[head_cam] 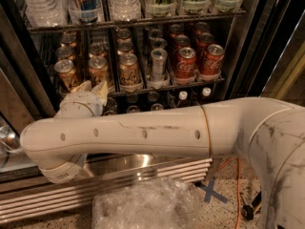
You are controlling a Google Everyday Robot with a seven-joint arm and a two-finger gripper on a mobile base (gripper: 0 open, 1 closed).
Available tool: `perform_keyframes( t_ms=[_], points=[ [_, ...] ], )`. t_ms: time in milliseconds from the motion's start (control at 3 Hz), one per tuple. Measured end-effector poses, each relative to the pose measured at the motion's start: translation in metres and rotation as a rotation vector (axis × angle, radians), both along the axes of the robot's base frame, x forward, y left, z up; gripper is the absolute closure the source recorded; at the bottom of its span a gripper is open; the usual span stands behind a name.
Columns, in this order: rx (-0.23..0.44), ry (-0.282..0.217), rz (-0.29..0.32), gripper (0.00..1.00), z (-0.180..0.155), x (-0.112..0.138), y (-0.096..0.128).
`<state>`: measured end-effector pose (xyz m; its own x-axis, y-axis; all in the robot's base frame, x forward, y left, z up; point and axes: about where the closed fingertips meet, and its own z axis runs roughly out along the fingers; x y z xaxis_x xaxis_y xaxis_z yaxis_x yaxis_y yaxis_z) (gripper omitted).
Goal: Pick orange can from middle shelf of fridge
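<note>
Before us, the fridge (245,51) fills the view, our arm (143,132) stretched across its lower part. On the middle shelf (167,87), the orange can (98,70) fronts the second lane from the left. The gripper (93,91) sits just below it, and we cannot tell its state.

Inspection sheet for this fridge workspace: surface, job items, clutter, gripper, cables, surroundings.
Surface: middle shelf, wire rack, its lanes full of upright cans.
Job's things: orange cans fill the three left lanes.
Clutter: slim silver can and red Coca-Cola cans to their right; crumpled clear plastic on the floor.
Grippers: gripper at the shelf's front rail, just below the left orange cans; no can seen in it.
Cables: orange cable on the floor, right.
Surroundings: fridge; water bottles above; base grille; blue tape cross.
</note>
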<state>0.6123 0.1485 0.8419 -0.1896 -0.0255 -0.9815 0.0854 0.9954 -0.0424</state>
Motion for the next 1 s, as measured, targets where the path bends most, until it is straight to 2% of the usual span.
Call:
perform_keyframes(
  t_ms=[333, 667, 1000],
  points=[
    [0.000, 0.000, 0.000, 0.32, 0.0000, 0.0000, 0.0000],
    [0.000, 0.000, 0.000, 0.28, 0.0000, 0.0000, 0.0000],
    [0.000, 0.000, 0.000, 0.38, 0.0000, 0.0000, 0.0000]
  ],
)
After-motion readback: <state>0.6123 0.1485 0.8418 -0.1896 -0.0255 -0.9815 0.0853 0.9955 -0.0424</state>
